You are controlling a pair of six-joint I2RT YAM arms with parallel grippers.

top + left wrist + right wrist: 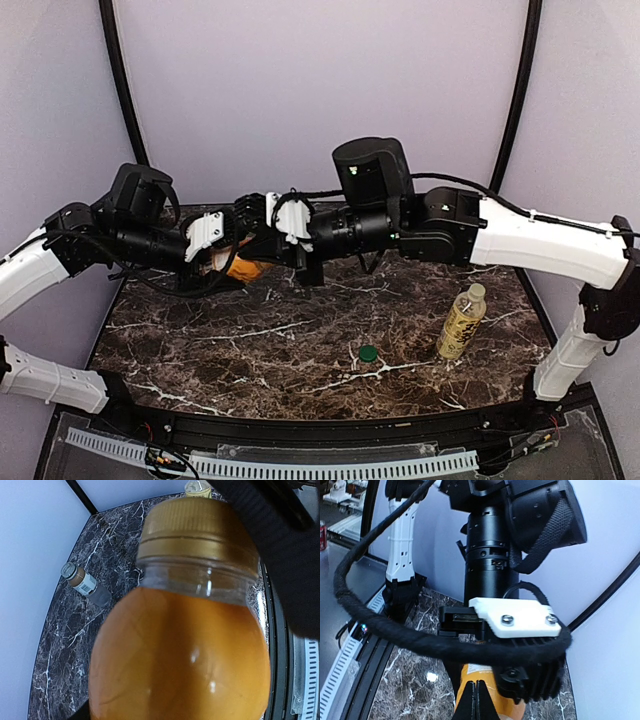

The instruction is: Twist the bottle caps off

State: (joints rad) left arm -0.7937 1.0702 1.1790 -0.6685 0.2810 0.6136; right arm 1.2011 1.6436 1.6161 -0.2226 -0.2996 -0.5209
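The short orange bottle (180, 650) with a gold cap (197, 525) fills the left wrist view. My left gripper (228, 255) is shut on its body and holds it above the table at the back left; its fingers are hidden behind the bottle. My right gripper (477, 702) has its fingers pressed together, right next to the orange bottle (487, 680); it shows as a black mass (282, 555) beside the cap. The yellow-labelled bottle (461, 322) stands at the right, capped. The brownish bottle (85, 581) stands upright.
A loose green cap (368, 352) lies on the dark marble table (250, 350) near the front middle. Both arms meet over the back left of the table. Pale walls close in the back and sides.
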